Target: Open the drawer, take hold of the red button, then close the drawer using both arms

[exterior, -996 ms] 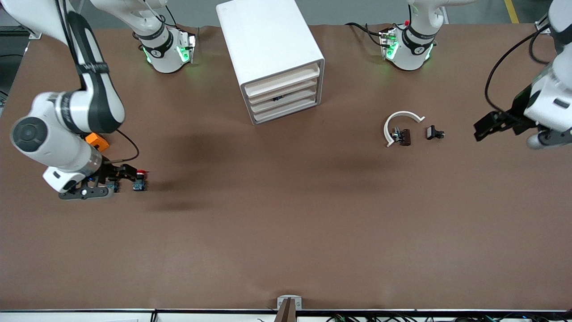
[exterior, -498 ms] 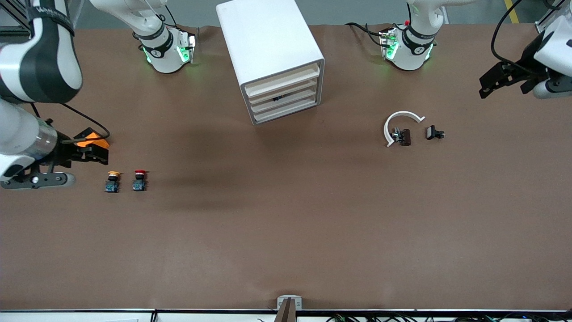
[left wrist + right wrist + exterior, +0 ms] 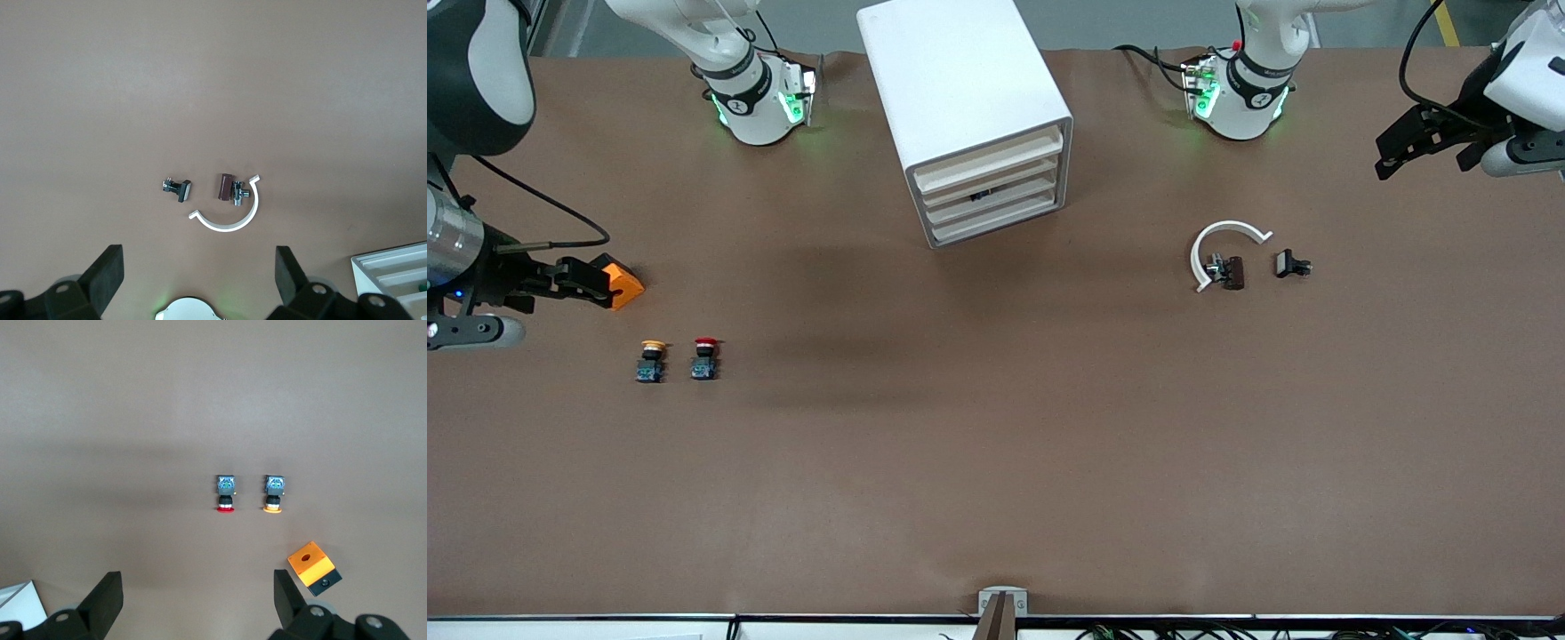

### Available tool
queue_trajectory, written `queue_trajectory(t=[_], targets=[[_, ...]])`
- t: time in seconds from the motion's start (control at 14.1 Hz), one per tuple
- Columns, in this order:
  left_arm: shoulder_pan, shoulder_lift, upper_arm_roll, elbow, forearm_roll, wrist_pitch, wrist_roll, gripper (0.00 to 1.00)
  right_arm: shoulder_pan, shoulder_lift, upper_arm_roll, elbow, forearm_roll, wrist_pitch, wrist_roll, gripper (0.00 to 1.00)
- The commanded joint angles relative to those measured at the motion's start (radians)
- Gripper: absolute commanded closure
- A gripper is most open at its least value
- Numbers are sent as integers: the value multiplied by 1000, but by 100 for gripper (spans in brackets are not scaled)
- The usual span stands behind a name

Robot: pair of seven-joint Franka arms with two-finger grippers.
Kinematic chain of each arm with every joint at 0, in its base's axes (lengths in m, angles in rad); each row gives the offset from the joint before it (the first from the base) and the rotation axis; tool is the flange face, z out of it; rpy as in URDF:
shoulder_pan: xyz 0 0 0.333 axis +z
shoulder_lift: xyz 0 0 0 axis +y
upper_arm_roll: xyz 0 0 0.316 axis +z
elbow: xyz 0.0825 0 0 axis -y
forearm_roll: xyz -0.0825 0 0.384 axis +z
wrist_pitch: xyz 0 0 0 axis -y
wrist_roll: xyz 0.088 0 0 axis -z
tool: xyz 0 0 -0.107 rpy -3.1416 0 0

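Finishing: all drawers (image 3: 996, 200) look closed, button (image 3: 705, 358) lies out; both end effectors, left (image 3: 199, 270) and right (image 3: 198, 590), released, next just wait

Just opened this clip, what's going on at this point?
Nothing is being held. The button stands on the table beside a yellow-capped switch, toward the right arm's end. The right gripper hangs open by an orange block, above the table. The left gripper is open and raised at its own end. The drawer unit looks shut.
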Motion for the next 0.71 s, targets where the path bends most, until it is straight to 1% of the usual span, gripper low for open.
queue_trajectory(t=[0.0,0.14,0.36,0.43,0.5,0.64], targets=[[10,-23,1,-22,-17,-2,23,0,-11,-29,2,-2,8,-19,-39,0],[8,-34,1,-26,-17,-4,21,0,-34,-52,-3,-15,9,-25,-90,0],[10,-48,1,-40,-17,-2,21,0,-71,-80,-6,-16,14,-25,-92,0],[10,-48,1,-39,-17,-2,21,0,-88,-101,-6,-37,16,-9,-92,0],[11,-48,2,-39,-17,-2,21,0,-93,-120,-6,-56,16,9,-92,0],[11,-46,2,-39,-17,-2,21,0,-87,-124,-8,-67,16,6,-92,0]])
